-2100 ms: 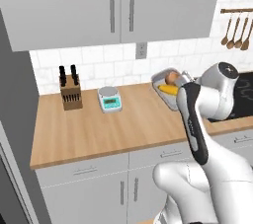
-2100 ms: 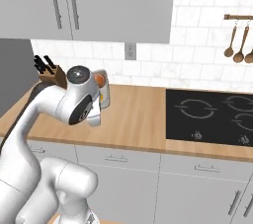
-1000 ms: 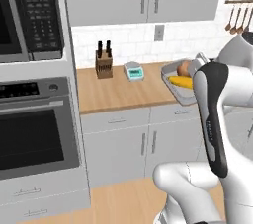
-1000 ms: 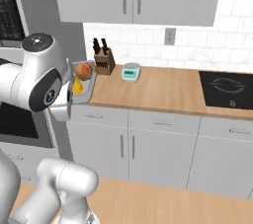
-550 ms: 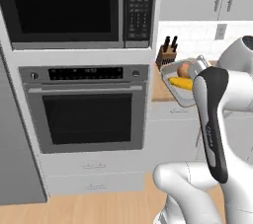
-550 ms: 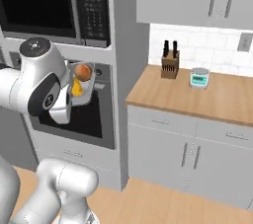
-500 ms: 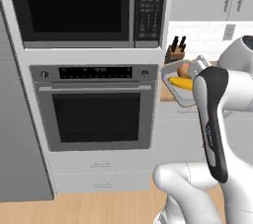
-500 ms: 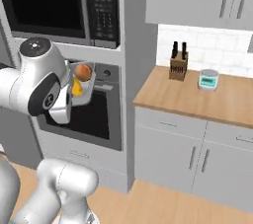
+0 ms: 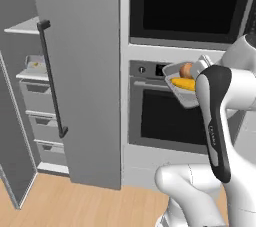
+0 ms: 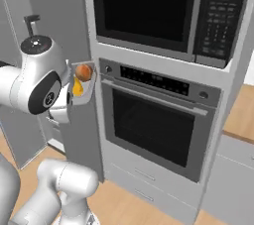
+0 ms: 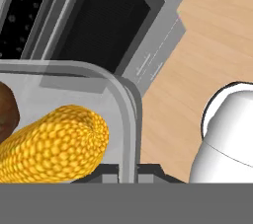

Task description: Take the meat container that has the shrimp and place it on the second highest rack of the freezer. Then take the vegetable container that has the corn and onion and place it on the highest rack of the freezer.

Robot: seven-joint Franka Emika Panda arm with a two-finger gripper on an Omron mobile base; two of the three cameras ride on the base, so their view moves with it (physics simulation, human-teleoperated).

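My gripper [image 11: 127, 171] is shut on the rim of the clear vegetable container [image 11: 126, 114], which I hold level in front of the oven. Inside lie the yellow corn [image 11: 54, 144] and the brown onion [image 11: 7, 110]. From the left base, the vegetable container [image 9: 186, 96] with corn [image 9: 182, 84] and onion [image 9: 186, 69] hangs right of the open freezer [image 9: 30, 101]. The highest rack [image 9: 23, 27] is bare. A small container [image 9: 34, 62] sits on the rack below; its contents are too small to tell. From the right base, the vegetable container [image 10: 84, 90] is beside my arm.
The grey door [image 9: 80, 76] with its dark bar handle [image 9: 52, 78] stands closed to the right of the freezer's shelves. Grey drawers [image 9: 42, 121] sit under the racks. A black-glass oven [image 10: 149, 125] and microwave [image 10: 149, 6] stand to the right. Wooden floor lies below.
The base has swung left, so the view moved from the counter past the oven to the open freezer. The vegetable container stays in my shut gripper.
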